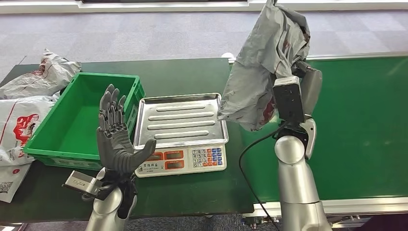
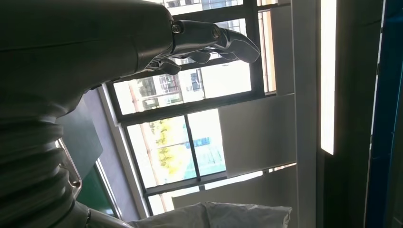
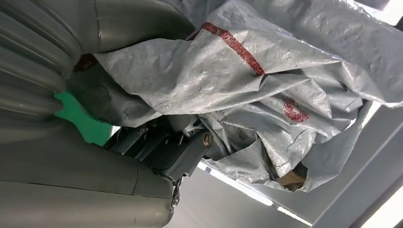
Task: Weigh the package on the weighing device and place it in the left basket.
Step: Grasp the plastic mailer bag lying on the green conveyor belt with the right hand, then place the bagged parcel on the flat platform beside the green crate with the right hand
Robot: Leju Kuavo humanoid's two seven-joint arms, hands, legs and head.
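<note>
A crumpled grey plastic package (image 1: 264, 67) with red marks hangs in the air above the right edge of the scale, held up by my right hand (image 1: 303, 79), which is mostly hidden behind it. In the right wrist view the package (image 3: 266, 80) drapes over my dark fingers (image 3: 176, 142). The scale (image 1: 180, 132) has a bare steel pan and a keypad front. To its left stands the green basket (image 1: 77, 120), nothing in it. My left hand (image 1: 115, 137) is raised upright in front of the basket and scale, fingers spread, holding nothing; its fingers (image 2: 214, 40) point at a window.
Several white and grey mail bags (image 1: 29, 96) lie piled at the table's left end. A green conveyor belt (image 1: 365, 125) runs on the right behind my right arm. A black cable (image 1: 248, 163) hangs beside that arm.
</note>
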